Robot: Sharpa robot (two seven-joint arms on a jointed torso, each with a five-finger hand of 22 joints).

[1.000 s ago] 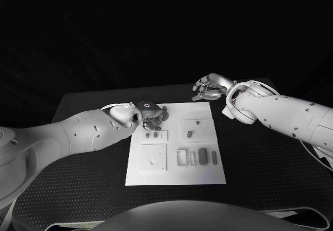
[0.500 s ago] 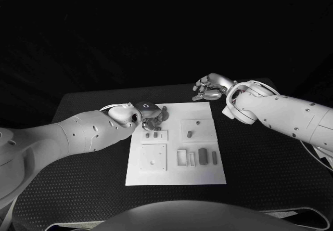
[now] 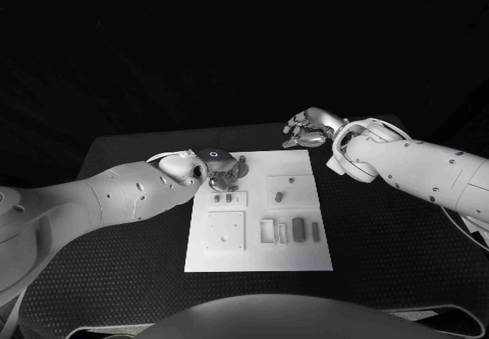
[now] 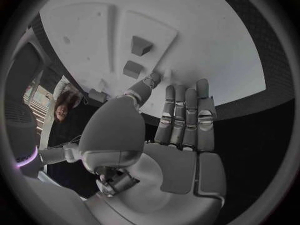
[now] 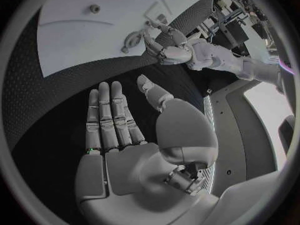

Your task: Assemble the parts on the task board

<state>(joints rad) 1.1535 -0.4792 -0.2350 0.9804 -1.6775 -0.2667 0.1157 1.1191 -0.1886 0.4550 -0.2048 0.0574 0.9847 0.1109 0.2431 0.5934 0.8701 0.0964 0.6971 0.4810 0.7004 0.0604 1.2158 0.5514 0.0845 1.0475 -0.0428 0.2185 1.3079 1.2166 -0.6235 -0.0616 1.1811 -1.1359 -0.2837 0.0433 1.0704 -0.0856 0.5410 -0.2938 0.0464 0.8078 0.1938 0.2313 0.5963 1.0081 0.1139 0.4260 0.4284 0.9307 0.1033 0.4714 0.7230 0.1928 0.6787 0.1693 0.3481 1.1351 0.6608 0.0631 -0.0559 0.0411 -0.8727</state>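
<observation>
The white task board (image 3: 255, 247) lies in the middle of the black table. My left hand (image 3: 226, 174) hovers low over its far left corner, fingers straight and together, thumb apart, nothing held. In the left wrist view, the thumb tip (image 4: 152, 80) is close to two small grey parts (image 4: 140, 45) (image 4: 131, 68) on a raised plate. A dark upright part (image 3: 297, 229) and several slots sit at the board's near right. My right hand (image 3: 309, 129) floats over the table beyond the board's far right corner, palm flat and empty (image 5: 119, 120).
A square plate with a hole (image 3: 225, 231) sits on the board's near left. A second plate (image 3: 288, 189) at the far right carries two small pegs. The right wrist view shows my left hand (image 5: 164, 47) at the board's edge (image 5: 94, 30). Black table (image 3: 122, 268) surrounds the board.
</observation>
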